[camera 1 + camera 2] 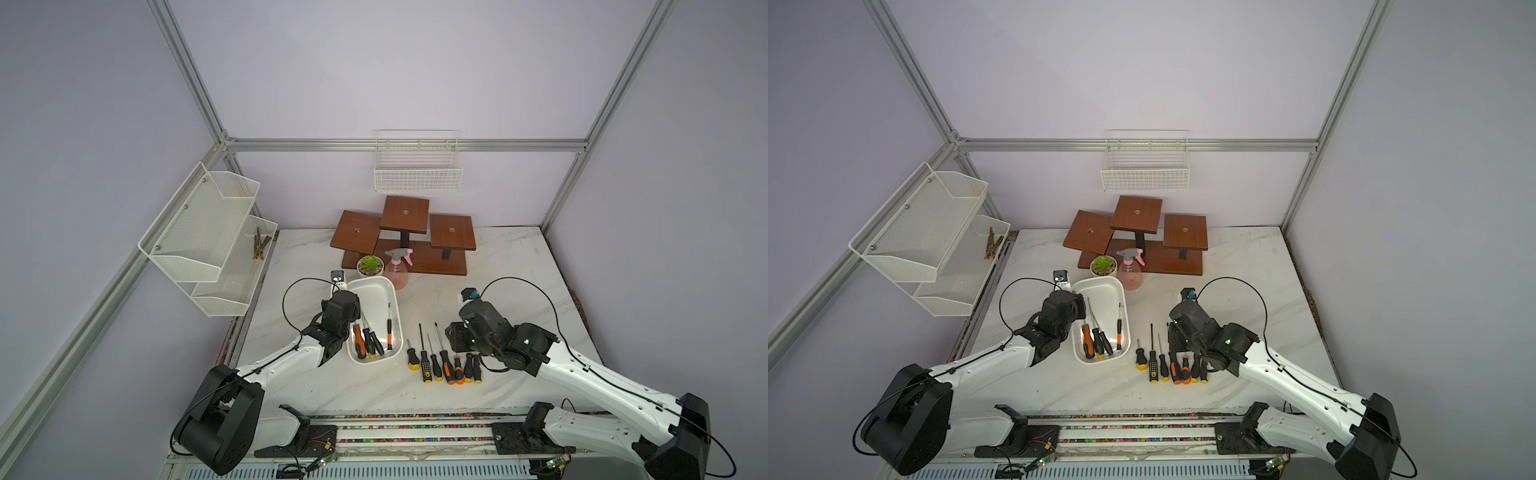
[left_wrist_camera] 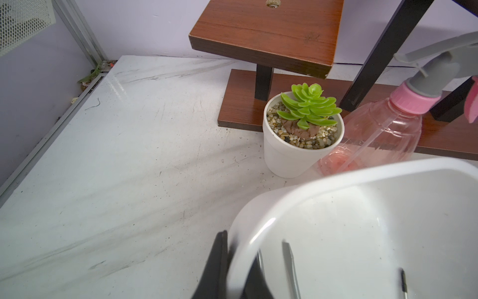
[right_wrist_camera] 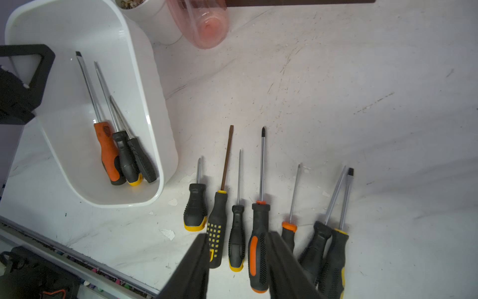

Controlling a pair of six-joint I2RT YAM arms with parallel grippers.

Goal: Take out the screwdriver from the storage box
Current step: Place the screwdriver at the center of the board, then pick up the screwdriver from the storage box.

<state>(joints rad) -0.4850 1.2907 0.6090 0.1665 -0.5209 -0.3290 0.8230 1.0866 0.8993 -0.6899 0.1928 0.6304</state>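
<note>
White box (image 1: 395,305): left gripper (image 2: 238,249) clamped on its rim. Right gripper (image 3: 236,234), jaws apart, empty, over row (image 1: 444,365) beside box. Four screwdrivers (image 1: 369,338) inside box, three bunched and overlapping. Risk: grab drags neighbour, or tips box against clamp.

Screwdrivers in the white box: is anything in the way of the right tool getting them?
Sideways, only the wall of the box stands between the right tool and those screwdrivers. The box has no lid, so from above nothing visible blocks them. The left tool pinches the opposite wall, beside them.
</note>
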